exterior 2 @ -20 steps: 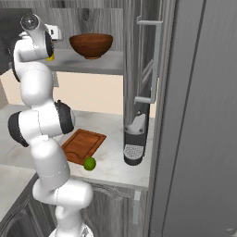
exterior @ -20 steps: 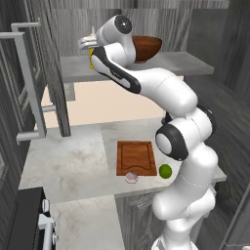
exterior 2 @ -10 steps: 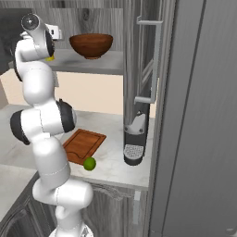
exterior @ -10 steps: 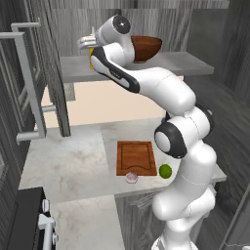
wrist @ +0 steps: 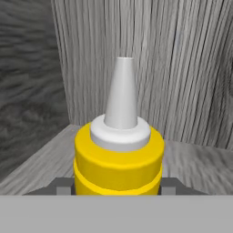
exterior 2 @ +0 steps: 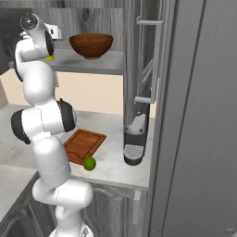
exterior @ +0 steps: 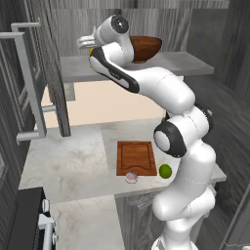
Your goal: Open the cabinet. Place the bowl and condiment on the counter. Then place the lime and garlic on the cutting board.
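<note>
Two cabinet doors stand swung open, one (exterior: pixel 41 83) at the left edge of the left base view with its long grey bar handle, the other (exterior 2: pixel 147 60) edge-on in the right base view, baring the grey inner shelf (exterior: pixel 161 66). Up at that shelf's left end the gripper (wrist: pixel 117 187) reaches in around the condiment (wrist: pixel 119 154), a yellow squeeze bottle with a pale pointed nozzle standing upright on the shelf; a dark finger tip (wrist: pixel 61 186) shows close on each side of the bottle's body, though whether the pads already press it cannot be told. Further right along the shelf, near its middle, sits the bowl (exterior: pixel 145 47), dark reddish-brown and upright. Below, on the counter (exterior: pixel 68 161), the cutting board (exterior: pixel 135 157) lies near the front edge. Just at the board's front edge rests the garlic (exterior: pixel 131 177), and the lime (exterior: pixel 165 170) lies on the stone just beside the board's front right corner. Toward the counter's right end stands a black coffee machine (exterior 2: pixel 134 139).
</note>
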